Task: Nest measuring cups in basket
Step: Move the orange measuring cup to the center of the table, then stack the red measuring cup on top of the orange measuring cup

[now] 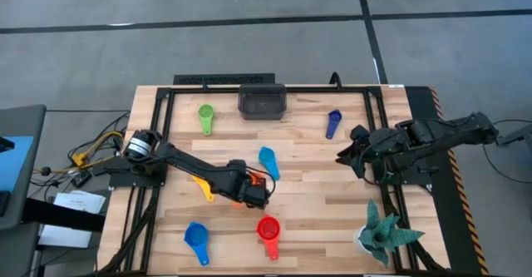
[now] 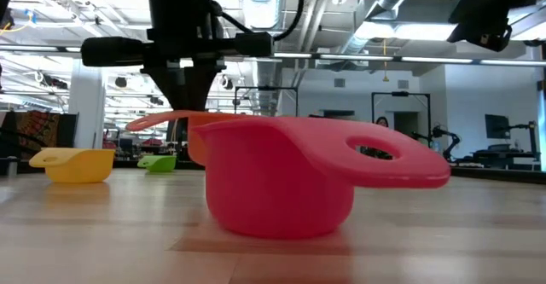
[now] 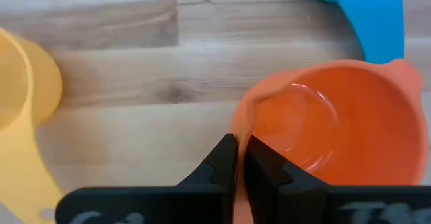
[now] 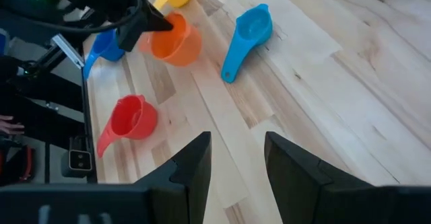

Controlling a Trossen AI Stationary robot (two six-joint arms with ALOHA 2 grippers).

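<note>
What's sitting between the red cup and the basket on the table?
The light blue cup lies between the red cup and the basket; so does the left gripper with the orange cup, seen in the high view.

Table [image 1: 316,202]: pale wood planks, visible grain, matt. Orange cup [image 3: 337,130]: smooth plastic, slight gloss inside. Red cup [image 2: 281,182]: smooth plastic, satin. Yellow cup [image 2: 72,165]: plastic, matt. Left gripper [image 3: 241,158] fingers: matt black plastic.

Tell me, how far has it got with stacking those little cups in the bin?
Nothing looks done yet: the basket seems to hold no cups. In hand: the left gripper is shut on the orange cup's rim. Left: the green cup, dark blue cup, light blue cup, yellow cup, red cup and royal blue cup lie scattered. The right gripper waits open.
</note>
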